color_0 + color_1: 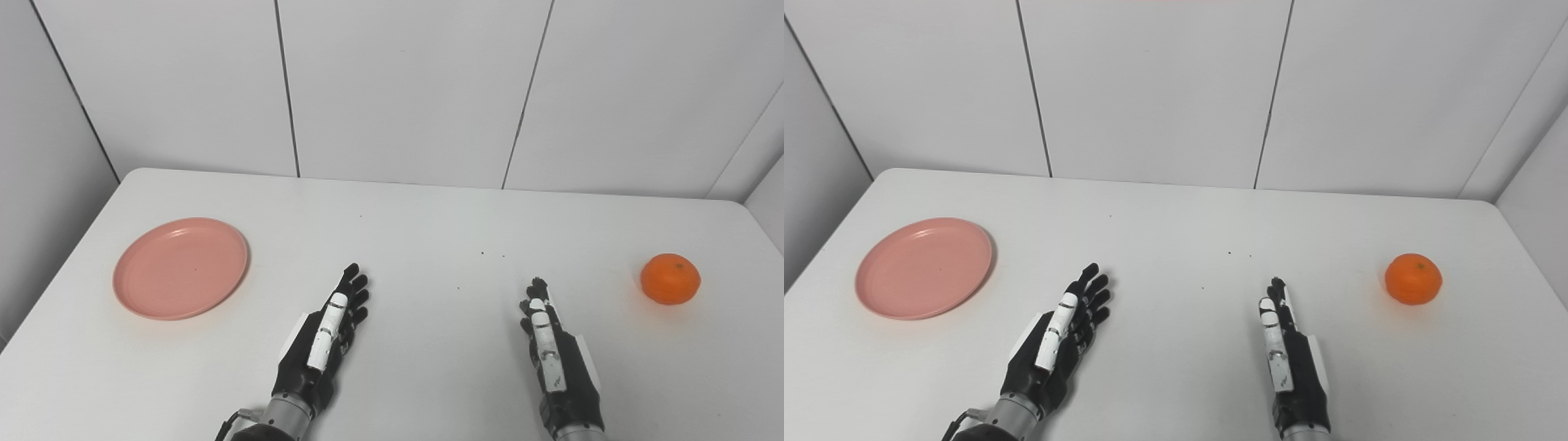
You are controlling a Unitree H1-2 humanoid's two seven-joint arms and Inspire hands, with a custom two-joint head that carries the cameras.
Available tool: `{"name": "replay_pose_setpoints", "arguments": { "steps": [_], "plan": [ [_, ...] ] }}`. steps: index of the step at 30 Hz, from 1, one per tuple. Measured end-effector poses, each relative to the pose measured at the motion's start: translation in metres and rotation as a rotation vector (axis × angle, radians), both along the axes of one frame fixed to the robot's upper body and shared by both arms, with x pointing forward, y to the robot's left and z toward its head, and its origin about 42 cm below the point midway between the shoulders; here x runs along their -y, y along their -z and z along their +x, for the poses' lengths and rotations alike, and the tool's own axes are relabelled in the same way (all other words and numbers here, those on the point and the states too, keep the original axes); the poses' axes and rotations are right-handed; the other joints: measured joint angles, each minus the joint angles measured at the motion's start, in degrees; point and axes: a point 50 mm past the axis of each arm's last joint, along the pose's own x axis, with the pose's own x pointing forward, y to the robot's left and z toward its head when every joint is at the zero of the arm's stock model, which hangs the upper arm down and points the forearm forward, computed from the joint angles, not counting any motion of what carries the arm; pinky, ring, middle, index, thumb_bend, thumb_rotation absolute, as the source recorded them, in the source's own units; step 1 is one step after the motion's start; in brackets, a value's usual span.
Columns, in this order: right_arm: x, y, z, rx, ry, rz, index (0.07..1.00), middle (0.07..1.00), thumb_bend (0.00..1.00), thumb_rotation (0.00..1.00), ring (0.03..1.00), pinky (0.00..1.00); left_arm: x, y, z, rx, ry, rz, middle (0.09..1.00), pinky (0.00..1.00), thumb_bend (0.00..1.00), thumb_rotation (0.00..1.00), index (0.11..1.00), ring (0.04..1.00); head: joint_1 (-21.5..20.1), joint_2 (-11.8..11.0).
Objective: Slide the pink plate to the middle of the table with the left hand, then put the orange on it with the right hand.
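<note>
Pink plate [180,267] at left of frame, your left hand [327,340] and right hand [551,355] both empty with fingers extended at lower centre, orange [670,278] at far right: pushing the plate's rim carelessly could tip it.

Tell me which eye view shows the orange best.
The right eye view: the orange sits well inside the frame with bare table all around it. The left eye view shows the orange whole too, but nearer the picture's right edge.
</note>
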Motion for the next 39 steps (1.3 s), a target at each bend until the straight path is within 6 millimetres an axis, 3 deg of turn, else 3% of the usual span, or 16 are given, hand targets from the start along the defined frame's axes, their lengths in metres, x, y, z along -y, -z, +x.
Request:
{"name": "replay_pose_setpoints", "arguments": {
  "steps": [39],
  "plan": [
    [0.0012,-0.0024,0.0004,-0.004,-0.001,0.057,1.0,0.999,0.19,1.0,0.99,1.0,0.0,-0.0013,0.0012,0.006,-0.005,-0.005,1.0,1.0,0.39,1.0,1.0,1.0,0.4,-0.1]
  ]
}}
